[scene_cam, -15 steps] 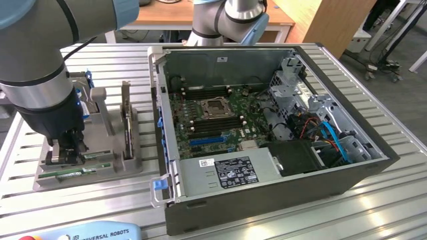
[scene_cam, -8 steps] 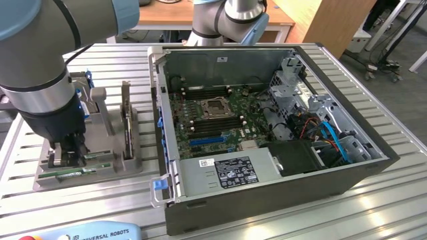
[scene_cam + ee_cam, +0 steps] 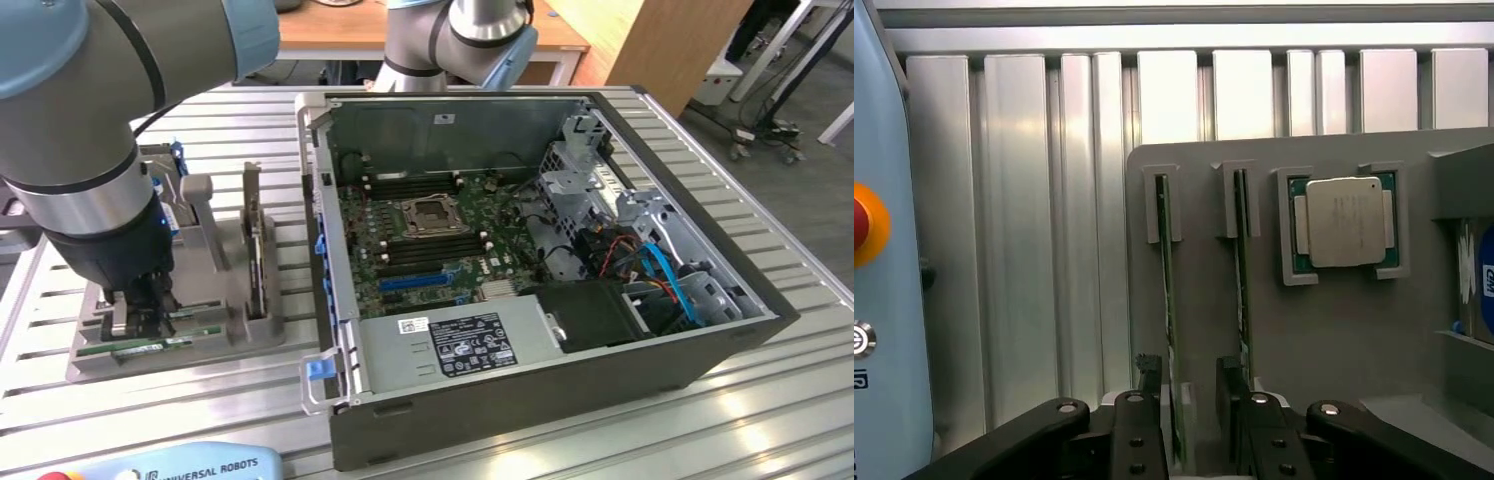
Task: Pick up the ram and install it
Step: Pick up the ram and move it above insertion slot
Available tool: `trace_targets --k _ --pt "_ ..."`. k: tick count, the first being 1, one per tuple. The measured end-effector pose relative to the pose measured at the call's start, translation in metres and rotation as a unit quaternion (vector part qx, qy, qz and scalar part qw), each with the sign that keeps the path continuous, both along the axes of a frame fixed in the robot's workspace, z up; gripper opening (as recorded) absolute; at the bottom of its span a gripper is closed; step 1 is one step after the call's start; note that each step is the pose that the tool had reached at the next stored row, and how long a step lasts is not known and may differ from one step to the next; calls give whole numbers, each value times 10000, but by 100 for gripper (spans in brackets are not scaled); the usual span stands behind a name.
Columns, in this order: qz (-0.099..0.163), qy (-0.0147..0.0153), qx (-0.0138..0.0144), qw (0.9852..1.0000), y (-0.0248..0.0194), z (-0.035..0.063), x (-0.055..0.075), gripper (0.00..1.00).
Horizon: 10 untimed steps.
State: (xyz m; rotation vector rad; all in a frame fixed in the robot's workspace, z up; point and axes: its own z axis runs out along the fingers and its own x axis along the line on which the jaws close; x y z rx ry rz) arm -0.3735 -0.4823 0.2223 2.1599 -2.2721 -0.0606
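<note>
**Claw** [image 3: 1189, 378]: black, two fingers [image 3: 1147, 380] standing apart, clamped on nothing. It was set low over the holder at the exterior view's left.

**Ram** [image 3: 1170, 300]: thin green stick, stood on edge in a slot of the grey holder [image 3: 1334, 340]. Its near end lay between the fingers, close against one and with a gap to the other. It was not yet lifted.

**Second ram stick** [image 3: 1240, 270]: same kind, in the neighbouring slot, just beside the farther finger.

**CPU chip** [image 3: 1344, 222]: square, silver, in its own recess further along the holder.

**Hard drive** [image 3: 1484, 285]: edge only, past the chip.

**Bench** [image 3: 1024, 250]: ribbed aluminium. It carried the holder and, beside it, the open computer case [image 3: 694, 350] with its motherboard [image 3: 414, 235].

**Handling note:** the grasp looked off-centre. The claw probably needed shifting so that both fingers met the board's flat faces together; otherwise closing would likely have pushed the stick sideways in its slot. The second stick left little room, so the nearer finger needed keeping off it.
</note>
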Motion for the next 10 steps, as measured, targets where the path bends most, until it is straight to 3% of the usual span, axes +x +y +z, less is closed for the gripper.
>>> trace_targets --k 10 --pt "336 -2 -10 9994 0 -40 0 35"
